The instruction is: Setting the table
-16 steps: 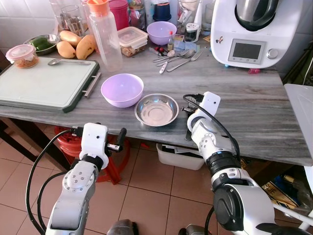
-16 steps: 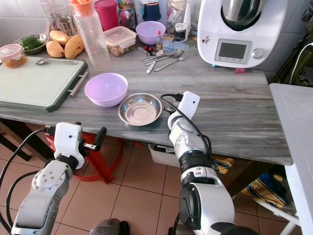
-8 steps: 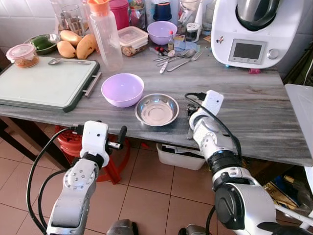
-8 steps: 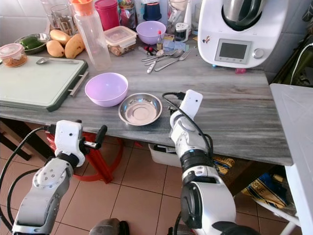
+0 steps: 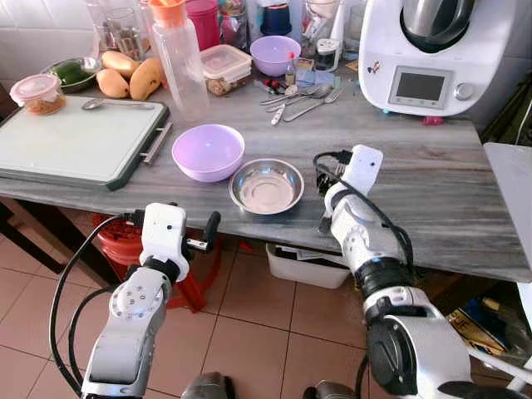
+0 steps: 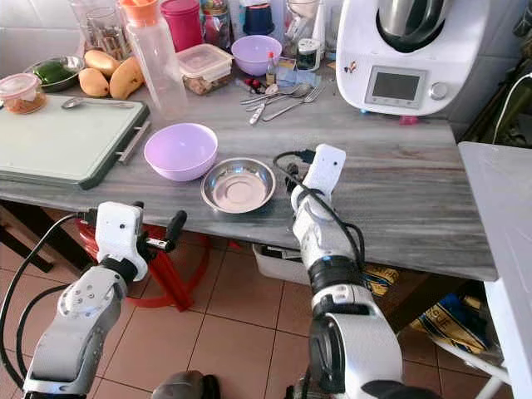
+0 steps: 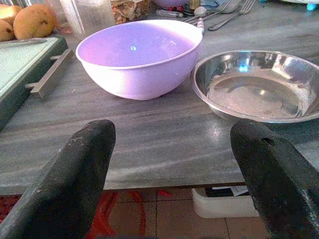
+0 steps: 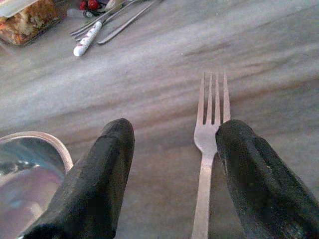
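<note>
Grey-veined stone tabletop (image 5: 432, 179), long, matte, streaked. On it, from my feed:

Steel dish (image 5: 267, 185), round, shallow, shiny, near the front edge. Just beside it, toward the robot's left, a lilac plastic bowl (image 5: 208, 152), smooth, deeper, touching the dish.

Fork (image 8: 209, 134), plain metal, four tines, flat on the stone just right of the dish. My right claw (image 8: 172, 174) sits low over it, fingers spread wide, holding nothing; the handle runs between the fingers (image 8: 259, 179), close to one.

Left claw (image 7: 174, 174) hangs before the table's front edge, off the stone, open and empty, facing bowl and dish.

Further back: loose cutlery (image 5: 299, 98) in a heap; a second lilac bowl (image 5: 275, 54); a lidded clear box (image 5: 224, 65); a tall clear bottle (image 5: 179, 62) with orange cap; mangoes (image 5: 131, 79); a white kitchen machine (image 5: 428, 54) with a screen. A pale green cutting board (image 5: 79, 137), dark-rimmed with a bar handle, lies at the left end, a spoon (image 5: 116, 105) on its far edge.

Nothing stands between right claw and fork.
</note>
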Robot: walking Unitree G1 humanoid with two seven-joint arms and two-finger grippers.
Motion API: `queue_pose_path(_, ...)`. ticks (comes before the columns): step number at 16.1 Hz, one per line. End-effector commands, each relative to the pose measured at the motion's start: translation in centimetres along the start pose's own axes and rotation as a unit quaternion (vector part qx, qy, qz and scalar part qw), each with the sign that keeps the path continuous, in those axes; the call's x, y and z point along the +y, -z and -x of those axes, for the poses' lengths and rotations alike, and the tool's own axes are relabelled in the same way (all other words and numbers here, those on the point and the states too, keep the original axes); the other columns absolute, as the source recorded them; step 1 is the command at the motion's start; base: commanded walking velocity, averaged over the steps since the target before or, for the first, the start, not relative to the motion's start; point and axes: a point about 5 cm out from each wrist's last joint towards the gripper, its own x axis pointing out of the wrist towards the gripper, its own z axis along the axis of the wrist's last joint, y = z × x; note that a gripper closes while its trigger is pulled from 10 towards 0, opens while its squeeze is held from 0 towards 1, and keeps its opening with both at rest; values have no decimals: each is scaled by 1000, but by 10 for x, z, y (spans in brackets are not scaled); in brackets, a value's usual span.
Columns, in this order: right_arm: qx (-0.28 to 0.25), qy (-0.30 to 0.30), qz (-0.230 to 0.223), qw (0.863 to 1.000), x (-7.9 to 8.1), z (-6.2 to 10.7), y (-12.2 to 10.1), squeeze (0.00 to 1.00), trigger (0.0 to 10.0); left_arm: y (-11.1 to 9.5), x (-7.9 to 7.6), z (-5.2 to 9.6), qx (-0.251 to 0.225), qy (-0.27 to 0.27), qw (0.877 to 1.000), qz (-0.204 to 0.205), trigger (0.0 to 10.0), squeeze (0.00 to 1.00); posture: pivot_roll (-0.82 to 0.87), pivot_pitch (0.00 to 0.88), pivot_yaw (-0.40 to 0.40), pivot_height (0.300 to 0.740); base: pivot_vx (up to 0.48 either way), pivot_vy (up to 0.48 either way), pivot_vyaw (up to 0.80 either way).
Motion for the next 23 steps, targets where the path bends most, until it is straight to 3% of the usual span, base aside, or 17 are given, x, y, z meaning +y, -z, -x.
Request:
queue_pose_path(1,-46,8,23,999,-2,2,-15,1000,10000,1,0,-1,2,1,1000,1,10000,0,36,1,30,740,0,0,0)
queue_pose_path(6,-117,80,81,987,-38,22,-29,1000,10000,-8,0,1,-14,-2,1000,12,10000,0,24,5,32,740,0,0,0)
queue_pose_path(7,-117,88,83,986,-41,24,-29,1000,10000,-10,0,2,-16,-2,1000,13,10000,0,24,5,32,740,0,0,0)
queue_pose_path(11,-60,167,81,981,-78,33,-14,1000,10000,-8,0,8,-3,11,1000,8,10000,0,28,42,54,740,0,0,0)
queue_pose_path(14,-27,154,86,984,-84,32,-12,1000,10000,-5,3,16,13,24,1000,14,10000,0,38,63,66,740,0,0,0)
queue_pose_path(16,-10,133,90,987,-84,31,-10,922,10000,-3,5,22,22,28,999,8,10000,0,50,76,72,740,0,0,0)
queue_pose_path(23,46,67,78,994,-84,18,-8,918,10000,-2,6,25,37,33,999,1,10000,0,61,87,77,740,0,0,0)
